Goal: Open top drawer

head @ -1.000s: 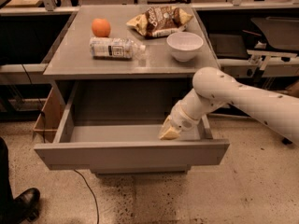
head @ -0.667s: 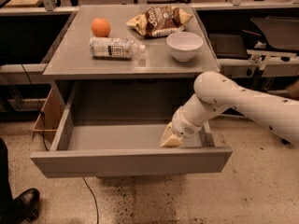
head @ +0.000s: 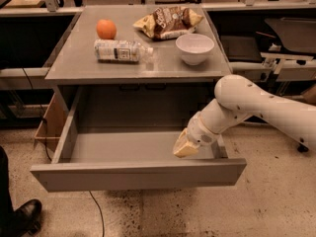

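- Grey and plain-fronted, the top drawer (head: 138,174) is standing pulled far out from under the table (head: 74,68), its front panel nearest the camera and its bare box interior lying open to view.
- No other drawer fronts are showing from this angle.
- Sitting just inside the drawer's right front corner, the gripper (head: 183,149) is pointing down and to the left, right behind the front panel; whether it is touching the panel is unclear.
- Its tan fingers (head: 180,151) are looking drawn together into one narrow wedge and are gripping nothing.
- Reaching in from the right, the white arm (head: 256,102) is bending over the drawer's right side wall.
- Judging by how much of the interior is showing, the opening is looking nearly or fully done.
- For any last pull, the gripper is best kept low behind the panel and drawn straight toward the camera, because pulling from one corner is likely to twist the drawer in its runners.
- Easing off near the end of travel is wise, so the drawer is not jolting the table.
- Resting on the tabletop are an orange (head: 106,28), a bottle (head: 118,50) lying on its side, a white bowl (head: 194,47) and a chip bag (head: 168,21); the round ones are the likeliest to roll.
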`<state>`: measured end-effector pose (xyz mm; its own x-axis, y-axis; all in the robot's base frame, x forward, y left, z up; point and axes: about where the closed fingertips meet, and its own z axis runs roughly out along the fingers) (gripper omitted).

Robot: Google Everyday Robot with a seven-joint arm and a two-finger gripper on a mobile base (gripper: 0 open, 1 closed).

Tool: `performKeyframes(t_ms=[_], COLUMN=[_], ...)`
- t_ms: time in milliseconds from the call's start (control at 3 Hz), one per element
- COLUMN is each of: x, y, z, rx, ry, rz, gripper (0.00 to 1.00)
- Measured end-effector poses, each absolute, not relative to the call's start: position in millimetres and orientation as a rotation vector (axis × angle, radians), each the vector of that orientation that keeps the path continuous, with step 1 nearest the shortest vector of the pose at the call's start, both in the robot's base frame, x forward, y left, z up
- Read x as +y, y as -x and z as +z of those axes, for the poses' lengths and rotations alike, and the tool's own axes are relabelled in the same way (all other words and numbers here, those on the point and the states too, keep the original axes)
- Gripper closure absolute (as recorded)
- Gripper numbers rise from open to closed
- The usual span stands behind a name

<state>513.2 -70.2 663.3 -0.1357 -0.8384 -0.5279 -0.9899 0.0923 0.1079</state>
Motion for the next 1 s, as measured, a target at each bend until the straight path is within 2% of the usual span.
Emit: performKeyframes(t_ms=[333, 1000], x=[-107, -156], y=[-534, -554], z=[717, 794], rx=[1.99, 1.94], ry=[1.707, 1.604], rz=[0.478, 0.274], gripper=[1.0, 1.0])
